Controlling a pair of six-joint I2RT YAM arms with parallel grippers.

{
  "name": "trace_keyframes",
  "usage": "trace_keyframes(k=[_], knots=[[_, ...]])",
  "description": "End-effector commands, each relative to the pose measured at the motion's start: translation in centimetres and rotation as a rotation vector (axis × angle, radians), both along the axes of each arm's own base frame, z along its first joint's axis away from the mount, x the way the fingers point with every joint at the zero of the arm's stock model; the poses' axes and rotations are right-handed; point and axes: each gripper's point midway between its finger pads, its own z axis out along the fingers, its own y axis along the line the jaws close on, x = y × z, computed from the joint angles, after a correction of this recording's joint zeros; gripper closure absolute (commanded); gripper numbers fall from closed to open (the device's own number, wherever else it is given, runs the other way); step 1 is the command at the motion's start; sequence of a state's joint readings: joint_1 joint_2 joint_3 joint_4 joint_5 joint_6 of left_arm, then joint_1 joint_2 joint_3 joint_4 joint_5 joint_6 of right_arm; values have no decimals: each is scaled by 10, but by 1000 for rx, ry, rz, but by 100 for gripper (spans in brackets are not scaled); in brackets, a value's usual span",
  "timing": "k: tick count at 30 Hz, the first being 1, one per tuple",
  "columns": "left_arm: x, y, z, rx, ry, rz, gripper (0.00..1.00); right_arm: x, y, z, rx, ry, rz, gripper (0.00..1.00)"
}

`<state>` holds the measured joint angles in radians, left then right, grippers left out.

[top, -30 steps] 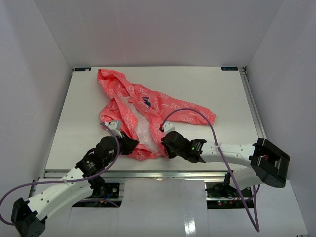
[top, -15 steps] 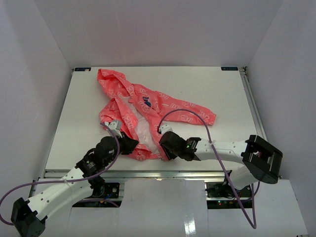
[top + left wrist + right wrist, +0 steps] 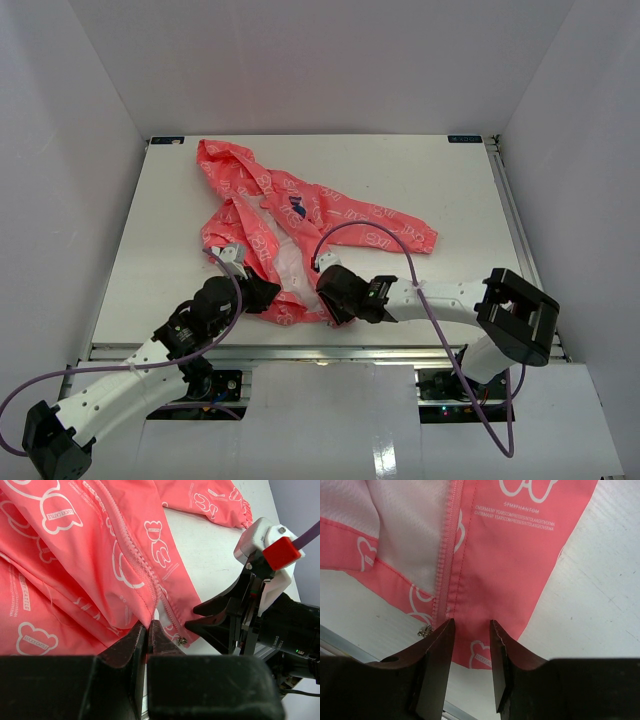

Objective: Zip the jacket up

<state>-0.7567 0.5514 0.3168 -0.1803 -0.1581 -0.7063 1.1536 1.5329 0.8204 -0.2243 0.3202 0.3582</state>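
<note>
Your right gripper (image 3: 471,625) had slid leftward to the near hem of the jacket (image 3: 350,215), fingers parted astride the cloth beside the zipper (image 3: 447,555) bottom. Just left of it, your left gripper (image 3: 148,626) pinched that hem tight. Beyond, the jacket lay unzipped on the table (image 3: 450,180), hood (image 3: 225,160) farthest.

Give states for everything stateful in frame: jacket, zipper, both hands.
coral-pink hooded jacket with white print: lying crumpled on the white table, front open, paler lining showing.
pink zipper: undone, small metal slider down at the bottom hem.
left hand: shut on the jacket hem beside the zipper.
right hand: open, straddling the hem beside the zipper.
</note>
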Motion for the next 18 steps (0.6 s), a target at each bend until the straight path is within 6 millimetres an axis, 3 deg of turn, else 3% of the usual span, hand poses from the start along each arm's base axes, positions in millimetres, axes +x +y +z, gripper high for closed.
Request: trace_keyframes(k=[1,18], knots=[[0,3,-3,14,-1,8,100,-7,-1,-5,-9,23,6,60],[0,4,-3,11,-4,11,100,-19,-10,-39,-95,110,0,61]])
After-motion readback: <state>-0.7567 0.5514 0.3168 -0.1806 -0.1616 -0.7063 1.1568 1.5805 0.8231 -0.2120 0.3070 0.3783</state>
